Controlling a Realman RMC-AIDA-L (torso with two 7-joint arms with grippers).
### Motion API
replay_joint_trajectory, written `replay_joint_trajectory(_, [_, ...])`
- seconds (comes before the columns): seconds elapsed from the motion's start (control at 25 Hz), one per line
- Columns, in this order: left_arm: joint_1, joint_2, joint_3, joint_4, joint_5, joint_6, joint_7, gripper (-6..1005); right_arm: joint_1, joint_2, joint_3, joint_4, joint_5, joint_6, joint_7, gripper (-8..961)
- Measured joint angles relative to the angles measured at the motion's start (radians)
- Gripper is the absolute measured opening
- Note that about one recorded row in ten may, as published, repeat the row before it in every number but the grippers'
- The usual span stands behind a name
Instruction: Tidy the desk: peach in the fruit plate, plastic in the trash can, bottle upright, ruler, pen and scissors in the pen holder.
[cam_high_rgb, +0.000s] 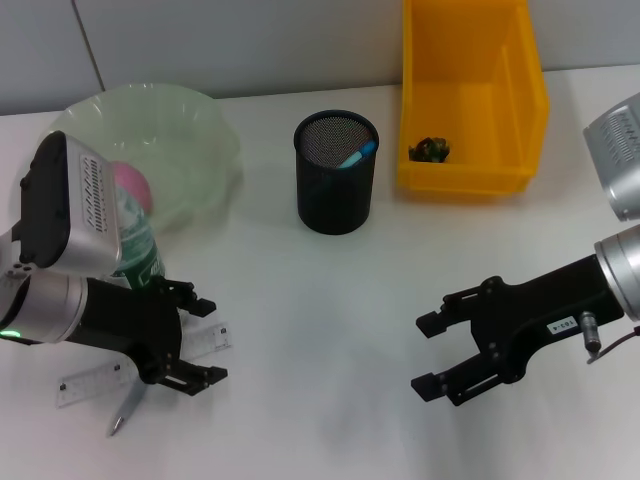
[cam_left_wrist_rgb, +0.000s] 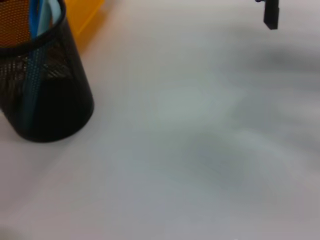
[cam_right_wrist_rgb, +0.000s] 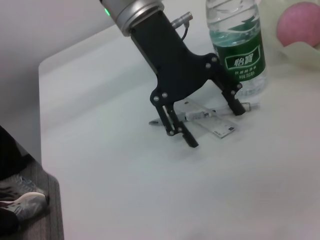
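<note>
The left gripper (cam_high_rgb: 198, 340) is hovering low over the ruler (cam_high_rgb: 140, 365) and the pen (cam_high_rgb: 127, 408) at the near left of the table (cam_high_rgb: 320, 300), its fingers spread wide and gripping nothing. From the right wrist view, those fingers (cam_right_wrist_rgb: 180, 131) are straddling the ruler and pen, which are lying crossed on the table just beside the bottle (cam_right_wrist_rgb: 237, 47). The bottle is standing upright right behind the left arm, green label facing out. The peach (cam_high_rgb: 132, 186) is sitting in the pale green plate (cam_high_rgb: 190, 130) at the far left. In the middle of the table, the black mesh pen holder (cam_high_rgb: 336, 172) is standing with a blue item (cam_high_rgb: 356, 155) poking out of it. Behind and to the right, the yellow bin (cam_high_rgb: 470, 95) is holding a small dark scrap (cam_high_rgb: 430, 150). The right gripper (cam_high_rgb: 432, 352) is hanging over the near right of the table, jaws apart, holding nothing.
</note>
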Motion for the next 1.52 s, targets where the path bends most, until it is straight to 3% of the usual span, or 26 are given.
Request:
replay_joint_trajectory(1.44, [-0.02, 0.001, 0.005, -0.05, 0.013, -0.036, 0.015, 825, 0.009, -0.002, -0.03, 0.025, -0.014, 0.028, 0.0, 852])
replay_joint_trajectory(1.52, [-0.02, 0.001, 0.005, -0.051, 0.014, -0.039, 0.015, 772, 0.009, -0.001, -0.03, 0.027, -0.015, 0.028, 0.0, 852])
